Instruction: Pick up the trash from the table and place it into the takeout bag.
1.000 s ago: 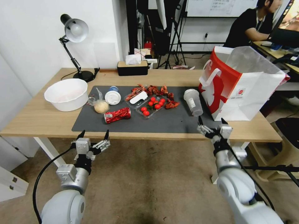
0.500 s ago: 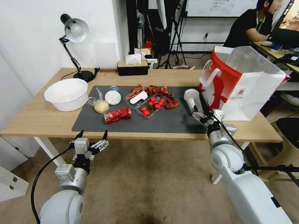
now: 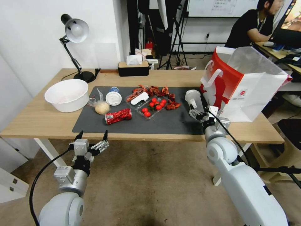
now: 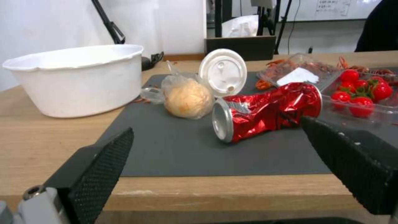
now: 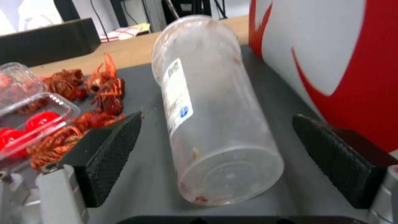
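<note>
One clear plastic cup [image 5: 211, 115] lies sideways, residue-smeared.

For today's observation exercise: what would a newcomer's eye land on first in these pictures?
Probably the takeout bag, white and red, standing open at the table's right end. Next, the right gripper, open around a clear plastic cup lying beside the bag, and red crayfish shells mid-mat.

The clear plastic cup [image 5: 207, 115] lying on its side has bare dark grey mat [image 3: 169, 124] on its side toward the crayfish shells [image 5: 99, 93], while the white-and-red paper takeout bag [image 3: 247, 91] stands just beside its other side, leaving a narrow lane. The bag's open top is unobstructed. An open strip of mat lies in front of the crushed red can [image 3: 118, 116].
</note>
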You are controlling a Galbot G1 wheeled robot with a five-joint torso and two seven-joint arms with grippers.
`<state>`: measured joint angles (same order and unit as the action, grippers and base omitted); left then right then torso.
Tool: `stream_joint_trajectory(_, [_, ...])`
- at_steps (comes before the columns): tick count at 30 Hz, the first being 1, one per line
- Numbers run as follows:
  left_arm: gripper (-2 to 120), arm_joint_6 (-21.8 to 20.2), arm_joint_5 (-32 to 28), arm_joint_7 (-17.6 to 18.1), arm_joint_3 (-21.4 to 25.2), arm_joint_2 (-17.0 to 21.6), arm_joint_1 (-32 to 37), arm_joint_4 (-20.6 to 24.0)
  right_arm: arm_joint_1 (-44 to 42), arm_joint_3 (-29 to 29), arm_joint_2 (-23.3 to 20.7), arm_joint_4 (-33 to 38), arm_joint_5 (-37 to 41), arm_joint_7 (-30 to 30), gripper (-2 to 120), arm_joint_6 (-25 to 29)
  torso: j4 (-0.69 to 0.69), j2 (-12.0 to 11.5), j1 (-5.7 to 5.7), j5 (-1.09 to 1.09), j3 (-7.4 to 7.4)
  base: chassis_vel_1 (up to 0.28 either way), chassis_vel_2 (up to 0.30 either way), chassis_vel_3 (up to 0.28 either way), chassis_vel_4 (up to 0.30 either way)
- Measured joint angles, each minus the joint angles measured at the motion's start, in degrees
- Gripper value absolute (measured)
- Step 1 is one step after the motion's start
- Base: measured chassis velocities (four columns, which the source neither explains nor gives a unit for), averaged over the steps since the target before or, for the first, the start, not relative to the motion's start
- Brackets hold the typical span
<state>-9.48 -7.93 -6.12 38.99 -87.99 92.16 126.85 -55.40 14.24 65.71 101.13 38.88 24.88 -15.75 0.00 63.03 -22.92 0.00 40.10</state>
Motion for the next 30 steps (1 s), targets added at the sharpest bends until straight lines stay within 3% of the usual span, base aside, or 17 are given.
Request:
stream_joint_trajectory(7, [100,0.09,0.0,0.04,0.17,-0.02,-0.01,0.0,0.75,-0.83,0.59,-0.94,0.3,0.47,82,-0.42,0.0,0.0,0.0,0.0,0.0,0.0,0.0,0.0,0.0])
stream_joint_trajectory(10, [100,0.24,0.0,0.06,0.18,-0.07,-0.04,-0.1,0.75,-1.12,0.84,-1.1,0.3,1.21,67,-1.18,0.0,0.0,0.0,0.0,0.0,0.0,0.0,0.0,0.0])
stream_joint_trajectory(15, [100,0.33,0.04,0.07,0.13,-0.08,-0.09,-0.27,0.48,-1.13,1.0,-1.05,0.27,2.15,53,-2.02,0.01,0.01,0.0,-0.02,-0.01,0.0,0.0,0.0,0.0])
stream_joint_trajectory(26, [100,0.61,0.11,0.08,0.08,-0.07,0.0,-0.3,-0.65,-0.69,0.83,0.23,0.42,1.9,53,-1.49,-0.02,0.0,0.0,0.01,0.0,0.0,0.0,0.0,0.0])
stream_joint_trajectory(30, [100,0.62,0.13,0.08,0.06,-0.05,0.01,-0.31,-1.61,0.08,0.15,3.1,1.04,-3.0,53,2.51,0.0,0.0,0.0,-0.01,0.01,0.0,0.0,0.0,0.0])
